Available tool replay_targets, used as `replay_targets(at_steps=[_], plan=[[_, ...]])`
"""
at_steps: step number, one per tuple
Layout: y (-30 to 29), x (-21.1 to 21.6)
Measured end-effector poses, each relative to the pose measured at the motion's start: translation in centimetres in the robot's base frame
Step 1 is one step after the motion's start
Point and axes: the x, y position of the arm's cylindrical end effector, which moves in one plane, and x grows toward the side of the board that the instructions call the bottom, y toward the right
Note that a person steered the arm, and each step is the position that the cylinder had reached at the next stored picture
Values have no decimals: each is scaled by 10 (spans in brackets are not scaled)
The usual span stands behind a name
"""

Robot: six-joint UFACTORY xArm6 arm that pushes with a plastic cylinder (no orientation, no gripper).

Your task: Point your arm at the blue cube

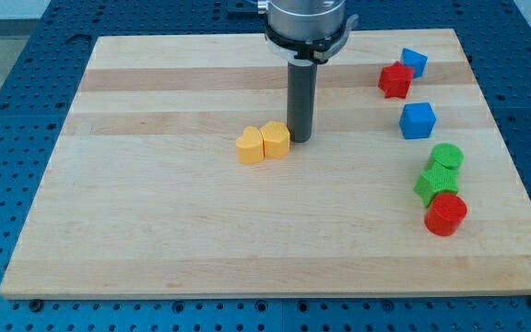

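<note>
The blue cube (418, 120) sits at the view's right, on the wooden board (155, 231). My tip (300, 138) rests on the board near the middle, well to the left of the blue cube. It touches or nearly touches the right side of a yellow block (276, 139). A yellow heart-shaped block (250, 147) sits just left of that one. A second blue block (414, 62) lies near the top right, next to a red star-shaped block (395, 80).
Below the blue cube stand a green cylinder (447, 158), a green star-shaped block (435, 183) and a red cylinder (445, 214), close together near the board's right edge. A blue pegboard surface (7, 138) surrounds the board.
</note>
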Motion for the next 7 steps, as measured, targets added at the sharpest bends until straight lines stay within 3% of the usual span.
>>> replay_targets(at_steps=[1,5,7], plan=[[24,0],[30,0],[91,-17]])
